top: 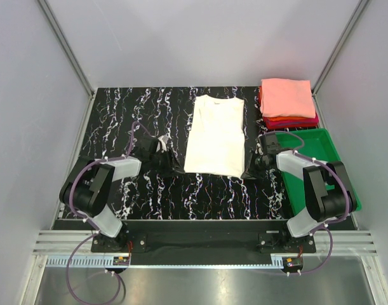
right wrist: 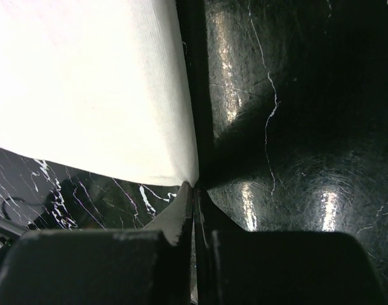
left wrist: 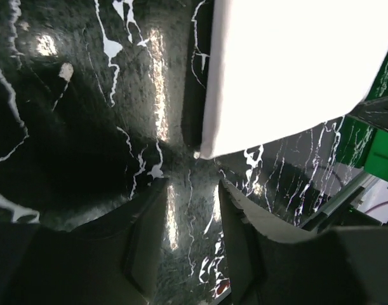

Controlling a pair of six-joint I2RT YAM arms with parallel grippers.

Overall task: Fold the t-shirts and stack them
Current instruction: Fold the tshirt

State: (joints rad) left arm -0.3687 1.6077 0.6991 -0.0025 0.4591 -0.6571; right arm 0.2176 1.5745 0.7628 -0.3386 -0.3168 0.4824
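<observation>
- Shirt in work: the cream-white t-shirt (top: 216, 135) is lying flat in the middle of the tabletop (top: 117, 121). It is already narrowed to a long panel, collar end far and hem end near. No print is showing on the upper face.
- Finished pile: the folded stack (top: 287, 101) is sitting at the far right corner, salmon-pink on top with orange, red and a dark one beneath. The green tray (top: 321, 149) is lying just in front of it.
- The left claw (left wrist: 190, 190) is hanging released just beside the near-left hem corner. Its fingers are spread with bare tabletop showing between them, and it is not touching cloth.
- The right claw (right wrist: 194, 190) is sitting clenched at the near-right hem corner. The corner's tip appears to be nipped between the fingertips, though the overlap is too slight to be sure.
- Handling judgement: the cotton is looking light, limp and thin, so it will be draping and sagging from any single hold. The doubled layers may be sliding apart on the glossy surface.
- Hold judgement: both near hem corners, layers pinched together, are looking like the best places to grip for carrying the hem toward the collar.
</observation>
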